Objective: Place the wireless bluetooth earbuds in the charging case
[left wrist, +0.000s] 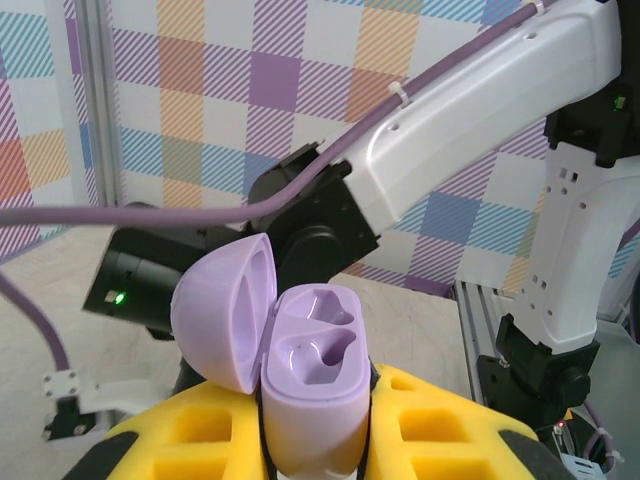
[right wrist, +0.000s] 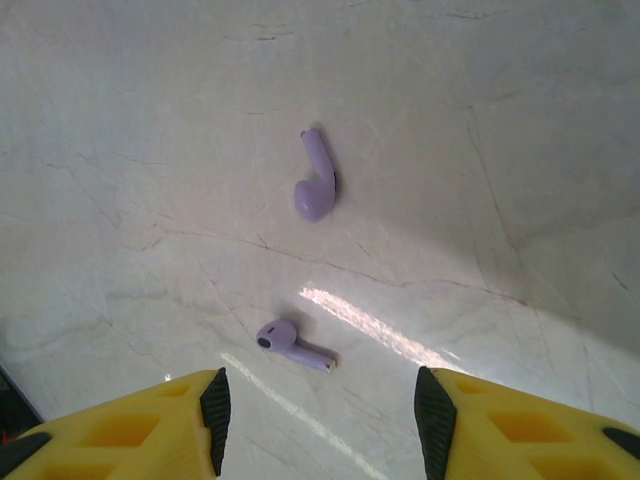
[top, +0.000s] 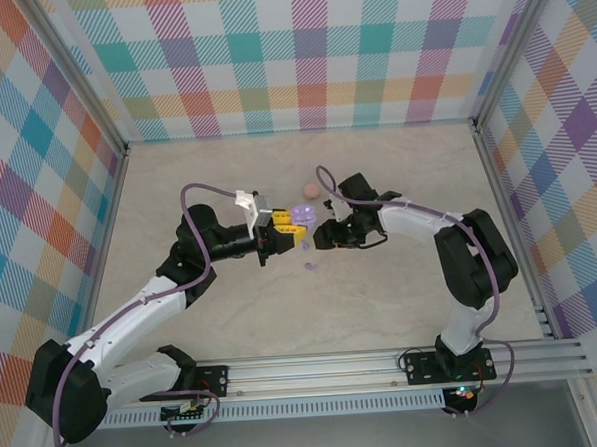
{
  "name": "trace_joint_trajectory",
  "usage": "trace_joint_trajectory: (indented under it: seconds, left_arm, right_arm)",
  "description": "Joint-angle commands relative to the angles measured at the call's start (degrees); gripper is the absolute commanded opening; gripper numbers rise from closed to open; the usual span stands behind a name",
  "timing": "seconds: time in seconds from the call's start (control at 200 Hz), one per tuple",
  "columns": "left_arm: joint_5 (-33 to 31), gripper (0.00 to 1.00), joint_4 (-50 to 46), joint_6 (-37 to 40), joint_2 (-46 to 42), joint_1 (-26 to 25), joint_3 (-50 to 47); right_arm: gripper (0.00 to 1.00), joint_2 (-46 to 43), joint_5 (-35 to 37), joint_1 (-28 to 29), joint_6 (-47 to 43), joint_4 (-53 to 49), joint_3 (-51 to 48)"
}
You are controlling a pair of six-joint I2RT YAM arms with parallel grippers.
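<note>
Pastel checked walls box in a pale, marble-veined worktop. Besides the two earbuds, it is bare apart from a small salmon-pink disc lying just beyond the charging case, toward the back wall.

My left tool is clamped tight round the purple case's body, with the lid swung open to one side. Both wells look empty, so I judge that no bud is seated yet. The two purple earbuds lie loose on the worktop, a little nearer the arm bases than the case and apart from each other. In the right wrist view one earbud lies farther off and the second earbud sits close to the fingers. My right tool hangs over them beside the case, jaws partly spread with nothing between them.

I read this as the pick-up of the first bud. Next I need to lower the right tool to straddle the second earbud and close gently on so small and slippery a piece. Then I carry it to the case and line its stem up with a well.
</note>
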Motion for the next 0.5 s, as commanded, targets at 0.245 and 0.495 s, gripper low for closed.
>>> trace_joint_trajectory:
  seconds: [0.245, 0.495]
  left_arm:
    - [0.83, 0.21, 0.65, -0.72, -1.46, 0.52, -1.11]
    - [0.7, 0.21, 0.77, -0.76, -1.62, 0.52, -1.44]
  right_arm:
    - [0.48, 9.89, 7.35, 4.85, 3.73, -3.29, 11.4]
    - [0.46, 14.6, 12.57, 6.96, 4.09, -7.97, 17.1]
